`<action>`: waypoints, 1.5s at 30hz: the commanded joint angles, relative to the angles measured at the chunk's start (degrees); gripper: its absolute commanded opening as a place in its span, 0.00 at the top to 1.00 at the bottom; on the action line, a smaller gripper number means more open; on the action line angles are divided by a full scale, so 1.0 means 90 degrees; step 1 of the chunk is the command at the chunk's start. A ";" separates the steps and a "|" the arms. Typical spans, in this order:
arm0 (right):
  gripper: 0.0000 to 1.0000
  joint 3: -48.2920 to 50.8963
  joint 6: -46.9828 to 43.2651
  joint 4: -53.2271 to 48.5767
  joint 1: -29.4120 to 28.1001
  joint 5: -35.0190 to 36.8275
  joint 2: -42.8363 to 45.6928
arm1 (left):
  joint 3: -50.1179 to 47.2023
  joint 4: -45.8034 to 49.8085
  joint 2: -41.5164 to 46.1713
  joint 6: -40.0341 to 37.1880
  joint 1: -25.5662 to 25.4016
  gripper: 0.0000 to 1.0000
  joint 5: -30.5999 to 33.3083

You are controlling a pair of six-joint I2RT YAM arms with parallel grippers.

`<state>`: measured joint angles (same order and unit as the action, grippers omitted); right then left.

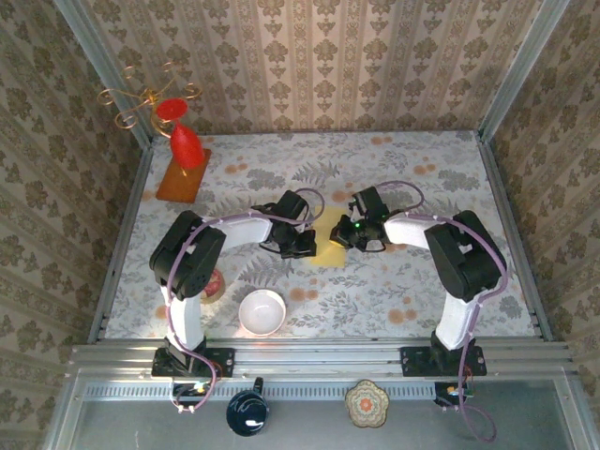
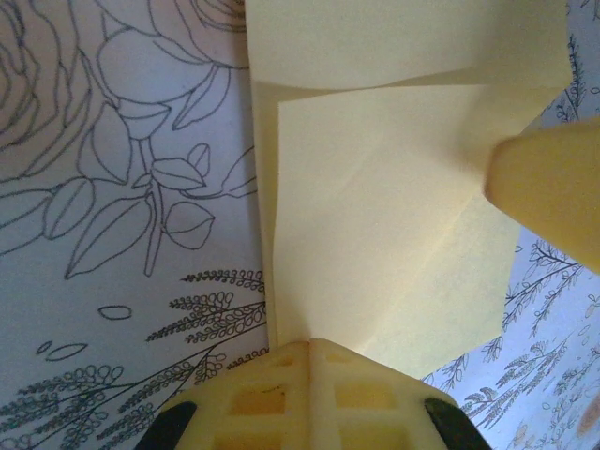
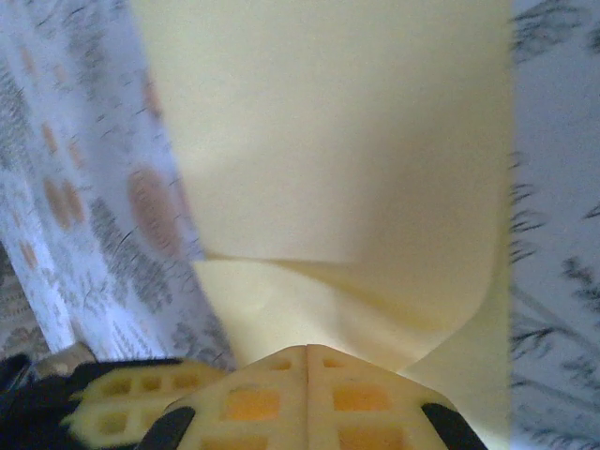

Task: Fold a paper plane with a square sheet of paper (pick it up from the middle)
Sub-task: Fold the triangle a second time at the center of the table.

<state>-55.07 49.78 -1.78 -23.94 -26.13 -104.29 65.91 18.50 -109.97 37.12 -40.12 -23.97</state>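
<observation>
Flanking the paper (image 1: 328, 253): left tool (image 1: 307, 247), right tool (image 1: 343, 234); white bowl (image 1: 248, 315) well apart.

Overhead cam; wrist cams close, sharing paper (image 2: 384, 244).

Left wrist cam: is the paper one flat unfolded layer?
No, the paper has a flap folded over across its top and a diagonal crease lower down.

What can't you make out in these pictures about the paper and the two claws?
Top view: the outline of the paper, partly covered by the left claw and right claw.
Left wrist view: upper folds, cut off by the top edge.
Right wrist view: creases, blurred.
Both wrist views: whether the shut claws pinch the paper; their tips hide it.
</observation>
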 commanded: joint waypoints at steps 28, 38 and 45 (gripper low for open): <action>1.00 -0.0038 -0.0385 -0.0007 0.0334 0.0038 -0.0683 | -0.0206 0.0903 -0.0369 0.0260 0.0064 1.00 0.0309; 1.00 -0.0171 -0.0593 0.0064 0.1246 -0.0001 -0.0776 | -0.0273 0.0781 -0.0291 0.0280 0.0100 1.00 0.0217; 1.00 -0.0019 -0.0733 -0.0188 0.1105 -0.0105 0.0344 | 0.0254 0.0647 -0.0128 0.0194 0.0094 1.00 -0.0104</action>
<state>-55.96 44.66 -1.37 -13.82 -29.34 -106.30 66.92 20.05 -110.54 39.03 -39.59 -25.50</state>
